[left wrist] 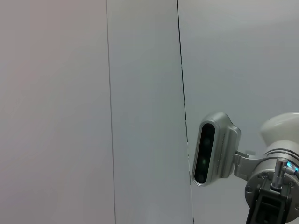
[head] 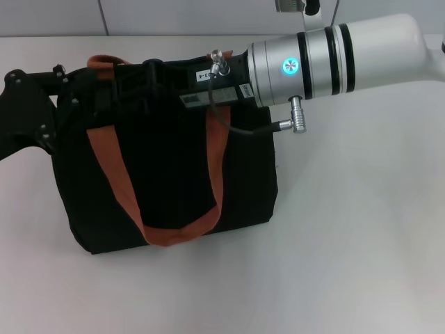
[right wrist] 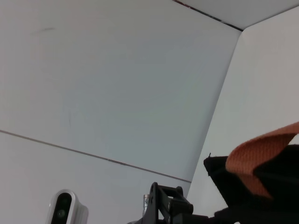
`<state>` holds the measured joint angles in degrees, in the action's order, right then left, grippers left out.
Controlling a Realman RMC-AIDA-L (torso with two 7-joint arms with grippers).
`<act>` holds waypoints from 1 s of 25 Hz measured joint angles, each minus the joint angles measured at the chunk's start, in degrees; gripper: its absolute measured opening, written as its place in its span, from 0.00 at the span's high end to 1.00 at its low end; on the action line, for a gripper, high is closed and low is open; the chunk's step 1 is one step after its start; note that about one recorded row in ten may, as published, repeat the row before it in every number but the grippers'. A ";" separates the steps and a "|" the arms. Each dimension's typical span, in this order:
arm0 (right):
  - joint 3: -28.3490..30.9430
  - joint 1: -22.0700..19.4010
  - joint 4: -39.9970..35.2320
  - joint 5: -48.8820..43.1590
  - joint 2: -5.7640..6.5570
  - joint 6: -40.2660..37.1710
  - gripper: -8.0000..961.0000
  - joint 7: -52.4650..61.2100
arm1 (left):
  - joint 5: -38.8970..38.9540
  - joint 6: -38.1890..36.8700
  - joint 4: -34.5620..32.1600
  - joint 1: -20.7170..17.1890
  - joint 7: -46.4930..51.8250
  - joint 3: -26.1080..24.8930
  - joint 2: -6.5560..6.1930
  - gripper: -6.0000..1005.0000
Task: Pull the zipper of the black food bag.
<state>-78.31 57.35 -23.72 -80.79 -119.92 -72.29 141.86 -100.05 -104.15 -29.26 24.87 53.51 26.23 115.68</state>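
The black food bag (head: 174, 188) stands on the white table, left of centre in the head view, with an orange-brown handle (head: 118, 188) hanging down its front. My right gripper (head: 149, 73) reaches in from the right and lies along the bag's top edge. My left gripper (head: 59, 83) is at the bag's top left corner. Both are black against the black fabric. The zipper pull is hidden. The right wrist view shows a bag corner (right wrist: 261, 200) and a strap (right wrist: 261, 158).
The white table (head: 361, 229) spreads to the right and in front of the bag. A grey panelled wall (left wrist: 93, 93) stands behind. A cable (head: 243, 129) loops from the right wrist over the bag's top right corner.
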 joint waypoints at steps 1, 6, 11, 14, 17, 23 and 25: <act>0.01 -0.08 -0.01 0.02 0.00 0.02 0.74 0.01 | 0.00 -0.01 0.02 -0.03 0.01 -0.07 -0.03 0.97; 0.05 -0.17 -0.03 0.05 0.06 0.53 0.76 0.05 | -0.01 -0.28 0.13 -0.08 0.02 -0.17 -0.18 0.98; 0.24 -0.18 -0.20 0.30 0.15 3.70 0.78 0.21 | -0.77 -3.52 0.29 -0.18 0.14 -0.16 -0.24 0.98; 0.21 -0.17 -0.46 0.21 0.13 3.96 0.83 -0.05 | -0.64 -3.33 0.05 -0.17 0.13 -0.22 -0.34 0.98; 0.17 0.07 -0.49 0.03 0.11 4.00 0.89 -0.60 | -0.38 -3.02 -0.10 0.03 0.13 -0.28 -0.37 0.98; 0.13 0.23 -0.49 -0.12 0.08 3.82 0.91 -0.68 | -0.24 -2.42 -0.20 0.11 0.10 -0.38 -0.40 0.98; 0.12 0.22 -0.51 -0.20 0.07 3.57 0.91 -1.02 | -0.13 -1.90 -0.15 0.21 0.06 -0.43 -0.41 0.98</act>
<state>-78.19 57.57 -24.23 -80.99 -119.85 -68.72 140.84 -100.18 -106.05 -29.41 25.07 53.56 25.81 115.27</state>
